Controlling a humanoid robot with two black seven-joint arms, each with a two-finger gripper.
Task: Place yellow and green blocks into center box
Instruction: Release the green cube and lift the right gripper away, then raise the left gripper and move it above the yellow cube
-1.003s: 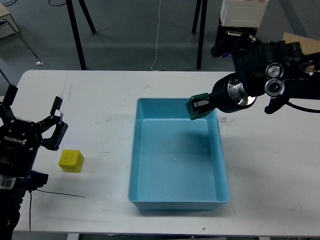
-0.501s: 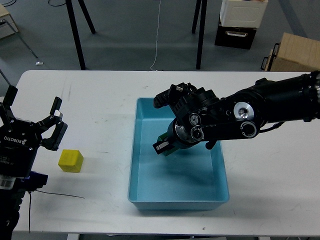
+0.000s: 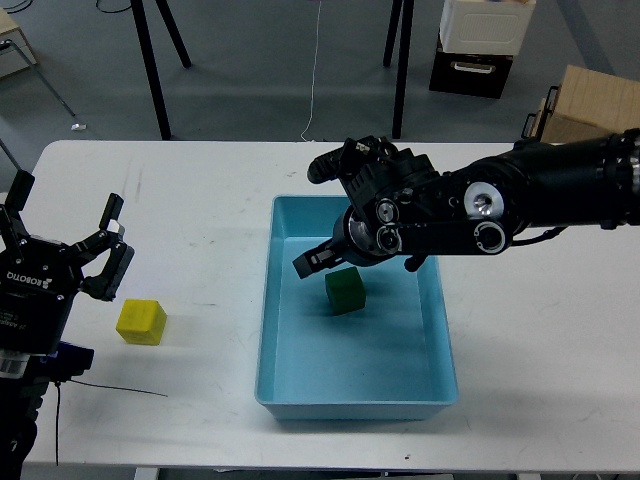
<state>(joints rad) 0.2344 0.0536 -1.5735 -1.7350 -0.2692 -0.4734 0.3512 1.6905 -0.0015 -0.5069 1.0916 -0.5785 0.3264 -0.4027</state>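
1. The blue box [image 3: 355, 400] sat on the white desk [image 3: 200, 200] near its middle, open side up, long sides running away from the robot.
2. The green block [image 3: 345, 290] lay inside the box on its floor, in the far half and close to the middle of its width, turned slightly askew to the walls.
3. The right arm reached in from the right edge and ended over the far part of the box; the right tool [image 3: 322, 259] hung just above and to the left of the green block, apart from it.
4. The right tool held nothing; its fingers pointed down and to the left, but they were seen dark and nearly end-on, so I cannot tell how far apart they stood.
5. The yellow block [image 3: 142, 321] rested on the desk well to the left of the box, outside it, with a thin black wire [image 3: 120, 387] lying on the desk nearer the robot.
6. The left tool [image 3: 62, 225] stood at the left edge, high above the desk and well clear of the yellow block, its fingers [image 3: 113, 215] spread wide and empty.
7. Beyond the desk, black stand legs [image 3: 152, 65], a black case [image 3: 470, 70] and a cardboard box [image 3: 585, 100] were on the grey floor.
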